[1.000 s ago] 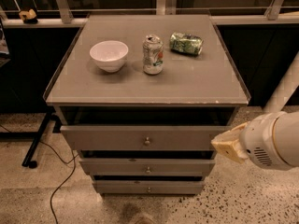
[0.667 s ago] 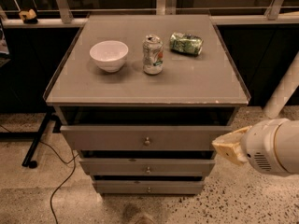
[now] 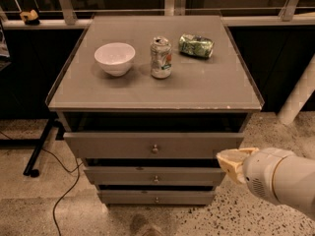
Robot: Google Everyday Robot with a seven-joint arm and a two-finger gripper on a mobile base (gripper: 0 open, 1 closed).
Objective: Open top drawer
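The top drawer is the widest grey front, just under the tabletop, with a small round metal knob at its centre. A dark gap shows between its upper edge and the tabletop. Two narrower grey drawers sit below it. My gripper, with a beige tip on a white arm, is at the lower right. It sits beside the right end of the top drawer's front, well right of the knob and not holding it.
On the grey cabinet top stand a white bowl, an upright drink can and a crushed green can. A black stand leg and cable lie on the floor at left. A white post stands at right.
My gripper has shifted slightly down and to the left, staying beside the right end of the top drawer. The drawers and the items on top have not moved.
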